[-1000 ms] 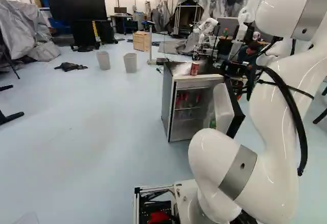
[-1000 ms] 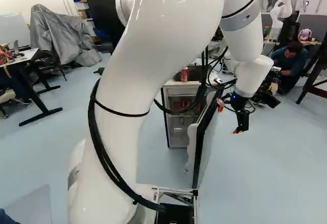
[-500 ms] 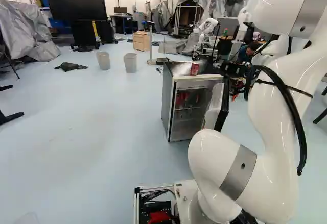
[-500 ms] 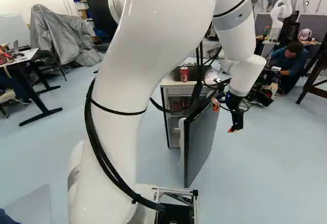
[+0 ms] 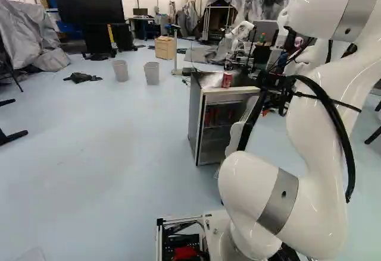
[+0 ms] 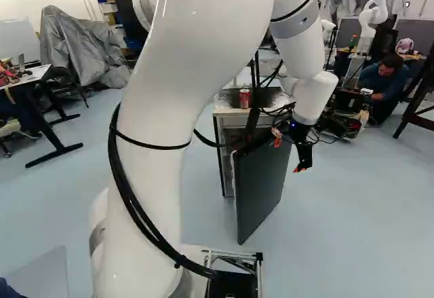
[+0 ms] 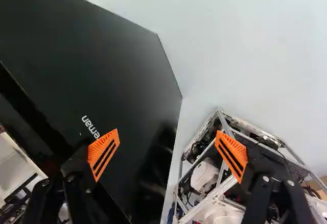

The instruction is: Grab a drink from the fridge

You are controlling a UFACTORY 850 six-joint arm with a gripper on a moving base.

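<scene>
Where the white arm rose from the base, the metal frame was nearest, at the foot of both base views. Taking twelve o'clock as straight ahead of the base, the black gripper hung at about one, pointing down just beside the outer face of the dark fridge door. In the wrist view the fingers stood wide apart, one orange pad in front of that door and the other in front of the base's frame; whether any part of the gripper touched the door I couldn't tell.

The door was open, its free edge swung towards the base. Behind it, at twelve o'clock, stood the fridge, and the reddish shapes on its shelves were probably drinks, though the view in was poor. A red can stood upright on top of the fridge.

Farther off, two grey bins sat side by side at eleven, with a wooden cabinet beyond them, nearer twelve. Farther back, a big black screen also stood at eleven.
</scene>
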